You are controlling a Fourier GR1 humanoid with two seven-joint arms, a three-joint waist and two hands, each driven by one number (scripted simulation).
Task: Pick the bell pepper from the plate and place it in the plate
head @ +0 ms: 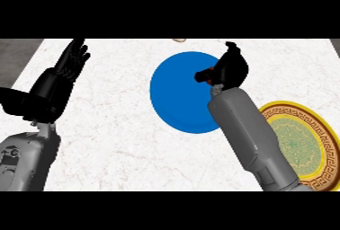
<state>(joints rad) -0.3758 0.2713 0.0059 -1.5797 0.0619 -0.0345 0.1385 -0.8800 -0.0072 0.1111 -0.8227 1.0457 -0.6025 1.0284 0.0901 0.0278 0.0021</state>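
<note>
So, my right hand (227, 69) is over the right side of the blue plate (178, 96), fingers curled round the red bell pepper (210, 71), which is mostly hidden. I'd judge the grasp made; whether it's lifted I cannot tell. The carry to the gold-rimmed plate (317, 128) beside my forearm remains. My left hand (69, 63) rests open at the left.

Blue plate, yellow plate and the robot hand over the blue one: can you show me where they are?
Blue plate (178, 95): head view, on its bare blue middle.
Yellow plate (299, 141): head view, on its green patterned centre.
Right robot hand (229, 67): head view, on the back of the hand.
</note>
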